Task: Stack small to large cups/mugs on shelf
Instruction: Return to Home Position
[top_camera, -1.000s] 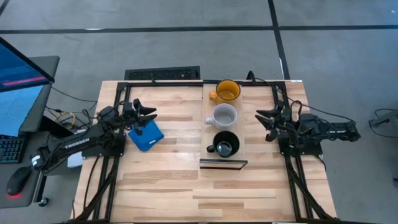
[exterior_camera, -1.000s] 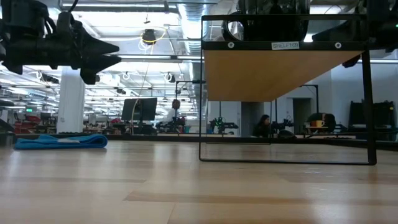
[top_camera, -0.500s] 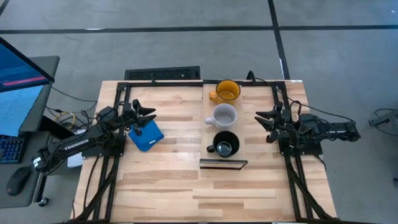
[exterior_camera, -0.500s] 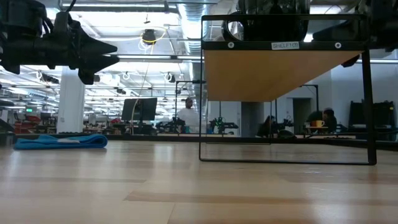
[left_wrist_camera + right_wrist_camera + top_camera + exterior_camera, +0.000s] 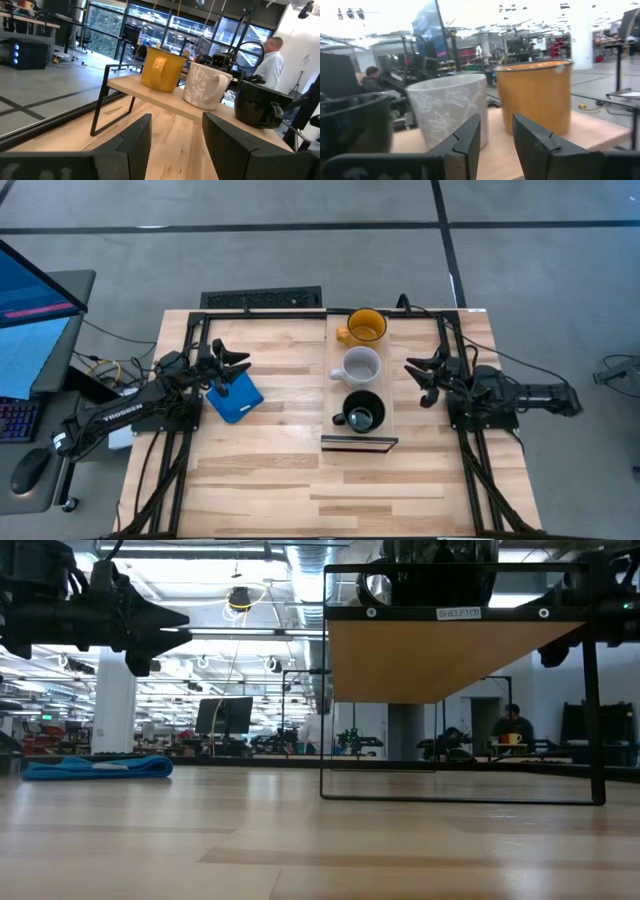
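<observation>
You had yellow mug (image 5: 366,326), grey mug (image 5: 360,366) & black mug (image 5: 362,412) lined up on the shelf (image 5: 386,380). L hand (image 5: 240,367) hung partly open, empty, over blue square (image 5: 235,399); R hand (image 5: 417,382) open, empty, beside shelf.

We are seeing a grey floor (image 5: 300,260) — a blue monitor (image 5: 30,320) glowing nearby. Ceiling lights (image 5: 236,598) are shining overhead.

Black mug (image 5: 350,125) on shelf (image 5: 590,132) blurred, cut by right wrist view's edge, low view crops everything atop shelf, blue cloth (image 5: 240,402) left of shelf partly under left gripper (image 5: 240,367)
</observation>
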